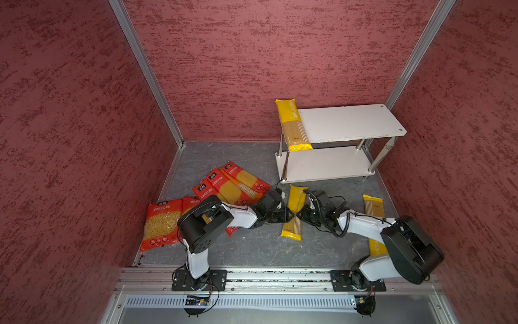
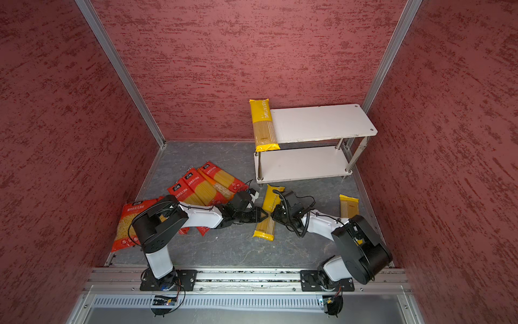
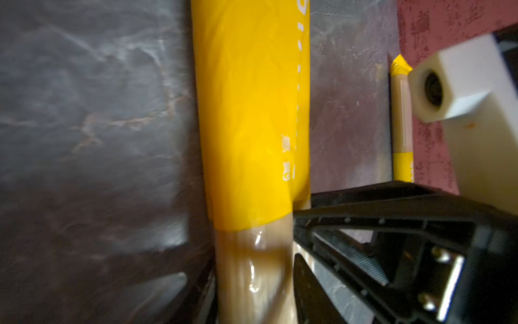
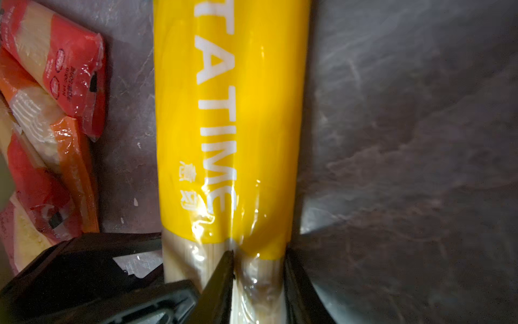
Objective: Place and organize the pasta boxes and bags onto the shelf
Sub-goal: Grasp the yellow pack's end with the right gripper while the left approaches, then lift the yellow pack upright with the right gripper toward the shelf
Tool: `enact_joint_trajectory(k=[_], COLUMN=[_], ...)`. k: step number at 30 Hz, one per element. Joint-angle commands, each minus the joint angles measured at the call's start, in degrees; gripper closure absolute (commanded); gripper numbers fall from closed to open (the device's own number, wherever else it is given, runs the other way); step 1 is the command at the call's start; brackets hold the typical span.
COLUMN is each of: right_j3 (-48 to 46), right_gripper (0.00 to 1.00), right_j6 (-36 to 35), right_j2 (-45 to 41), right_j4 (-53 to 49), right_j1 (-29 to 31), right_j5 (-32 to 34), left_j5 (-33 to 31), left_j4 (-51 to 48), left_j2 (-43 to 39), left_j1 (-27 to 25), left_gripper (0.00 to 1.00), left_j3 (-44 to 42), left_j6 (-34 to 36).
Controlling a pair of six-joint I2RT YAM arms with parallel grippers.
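Shelf [image 1: 350, 123] [image 2: 322, 123]: two white boards on chrome legs. Every place below is given from it.
Shelved yellow pack [image 1: 293, 123] [image 2: 263, 123]: lies across the left end of the shelf's top board, and its near end overhangs the front edge.
Lower board: bare in both top views.
Middle yellow pack [image 1: 297, 199] [image 2: 272, 196] [image 3: 252, 112] [image 4: 229, 112]: flat on the counter [image 1: 252, 246] in front of the shelf. One end is near the shelf's left front leg and the length runs away from the shelf.
Left end effector [image 1: 291, 217] [image 2: 265, 216]: at the middle yellow pack's clear window, on the side away from the shelf's right end. In the left wrist view its dark fingers flank the pack, but the picture is blurred, so I cannot tell whether they press it.
Right end effector [image 1: 300, 216] [image 2: 273, 215] [image 4: 260, 269]: meets the same pack from the opposite side, its fingers still part open, with the wrap puckered at one fingertip.
Far yellow pack [image 1: 372, 206] [image 2: 349, 206] [image 3: 402, 112]: on the counter in front of the shelf's right end. Its near part is hidden by the right arm.
Red spaghetti packs [image 1: 232, 185] [image 2: 207, 182] [image 4: 56, 70]: three of them, fanned and overlapping, on the counter to the left of the shelf's front.
Wide red bag [image 1: 161, 221] [image 2: 126, 224]: flat on the counter, well apart from the shelf and beyond the red spaghetti packs.
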Motion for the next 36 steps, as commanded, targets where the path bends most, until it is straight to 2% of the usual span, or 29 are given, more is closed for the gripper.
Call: enact_joint_trajectory(k=[1, 6, 9, 12, 15, 17, 20, 25, 31, 33, 36], right_j3=[0.67, -1.64, -3.99, -4.64, -3.77, -2.67, -2.07, -2.71, -4.96, -5.66, -5.28], right_gripper=[0.66, 0.53, 0.49, 0.47, 0.48, 0.50, 0.56, 0.80, 0.96, 1.00, 1.00], right_j6=[0.79, -0.46, -1.69, -3.14, -4.45, -5.55, -6.77, -7.37, -10.43, -11.13, -13.77], right_j2=[0.30, -2.93, -3.62, -3.01, 2.50, 6.03, 8.74, 8.09, -0.62, -4.43, -9.39], right_j4=[2.00, 0.87, 1.76, 4.39, 9.01, 10.32, 12.08, 17.37, 20.71, 21.42, 20.09], right_j1=[1.83, -0.08, -2.73, -3.42, -3.23, -2.16, -0.18, 1.66, 4.36, 4.83, 6.22], right_j5=[-4.12, -4.42, -4.91, -6.16, -11.56, -13.40, -12.28, -10.84, -7.15, -6.09, -3.94], left_j5=[3.49, 4.03, 2.42, 2.06, 2.86, 3.24, 2.98, 3.81, 0.44, -1.26, -4.25], left_j4=[0.19, 3.60, 1.11, -0.61, -0.46, 1.48, 5.28, 9.70, 4.81, 3.90, 5.00], left_j2=[-3.85, -8.68, -12.37, -15.45, -16.06, -15.26, -12.29, -8.92, -17.61, -21.13, -27.37], left_j1=[-1.63, -4.12, -5.67, -4.91, -2.36, -0.83, 0.02, 0.55, 0.92, 1.11, 1.49], left_gripper=[0.64, 0.68, 0.68, 0.67, 0.63, 0.61, 0.60, 0.62, 0.61, 0.59, 0.56], left_j3=[-5.09, -11.01, -11.81, -13.04, -14.65, -16.23, -17.46, -17.76, -19.60, -20.47, -23.09], left_j6=[-1.11, -5.38, -4.11, -3.29, -3.66, -4.18, -4.78, -6.83, -3.50, -1.90, 0.42])
